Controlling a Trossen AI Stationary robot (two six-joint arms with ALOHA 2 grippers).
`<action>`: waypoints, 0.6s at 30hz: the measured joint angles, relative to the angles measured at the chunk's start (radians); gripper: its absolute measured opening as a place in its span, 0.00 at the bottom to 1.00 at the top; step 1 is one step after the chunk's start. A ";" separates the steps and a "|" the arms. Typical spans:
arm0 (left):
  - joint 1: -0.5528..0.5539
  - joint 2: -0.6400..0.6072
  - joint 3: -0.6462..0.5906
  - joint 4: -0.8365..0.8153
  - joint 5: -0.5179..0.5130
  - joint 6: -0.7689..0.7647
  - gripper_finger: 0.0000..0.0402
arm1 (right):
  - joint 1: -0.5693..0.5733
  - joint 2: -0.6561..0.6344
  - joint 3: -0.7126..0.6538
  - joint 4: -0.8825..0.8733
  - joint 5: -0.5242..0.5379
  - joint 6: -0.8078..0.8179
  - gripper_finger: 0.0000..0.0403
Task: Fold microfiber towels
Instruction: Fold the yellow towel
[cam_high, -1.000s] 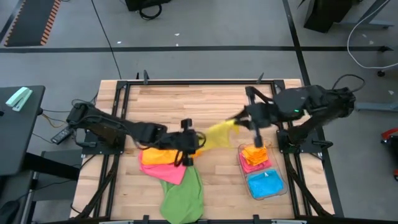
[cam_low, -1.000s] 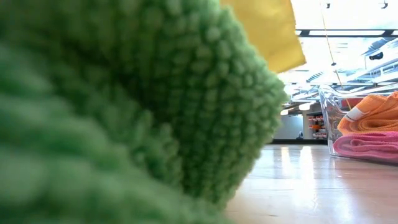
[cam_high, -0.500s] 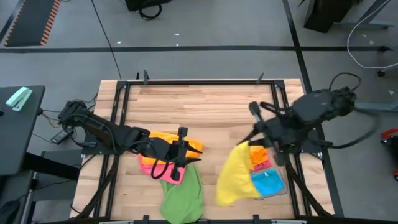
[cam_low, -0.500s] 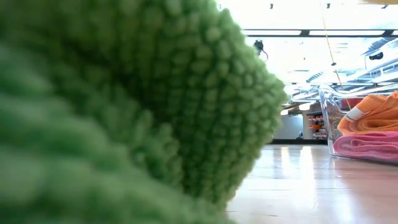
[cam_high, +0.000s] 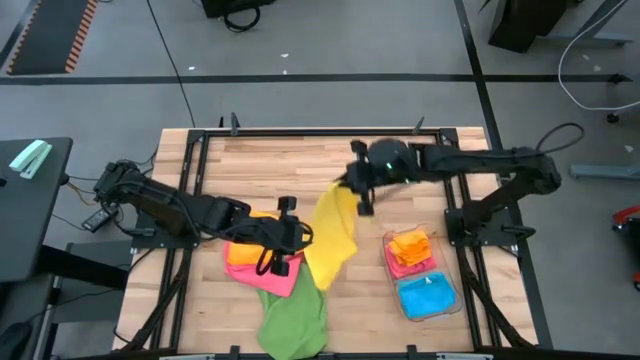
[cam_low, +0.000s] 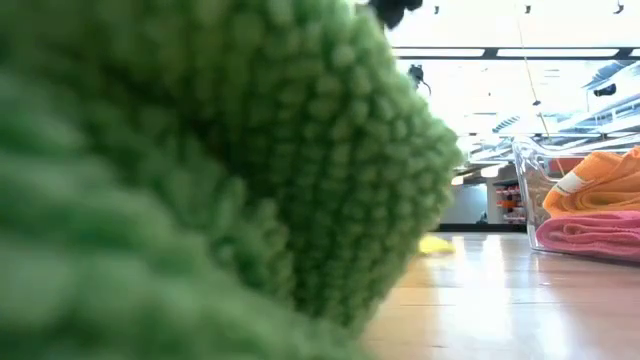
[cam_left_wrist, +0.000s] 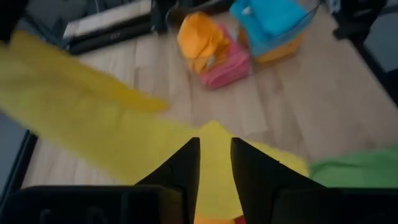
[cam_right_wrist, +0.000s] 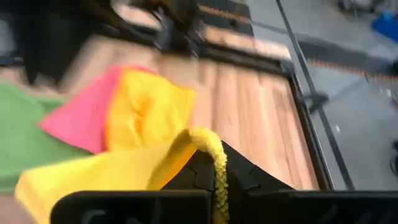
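Right gripper (cam_high: 357, 190) pinches yellow towel (cam_high: 330, 235) corner aloft; left gripper (cam_high: 290, 236), jaws unclear, should catch the hanging corner squarely.

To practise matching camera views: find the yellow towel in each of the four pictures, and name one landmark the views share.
High view: yellow towel hangs mid-table from the right gripper.
Low view: a small yellow strip on the tabletop, beside the green towel.
Left wrist view: spread across the middle.
Right wrist view: its edge in the gripper.
Shared landmark: the green towel.
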 joint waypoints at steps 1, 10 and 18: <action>0.008 0.000 0.000 -0.011 0.000 -0.010 0.25 | -0.039 0.000 -0.033 0.024 -0.024 -0.009 0.04; 0.082 0.051 -0.001 -0.018 -0.005 -0.043 0.23 | -0.268 0.000 -0.224 0.098 -0.129 -0.005 0.04; 0.143 0.142 -0.001 0.029 -0.004 -0.011 0.23 | -0.330 -0.001 -0.259 0.091 -0.099 0.035 0.04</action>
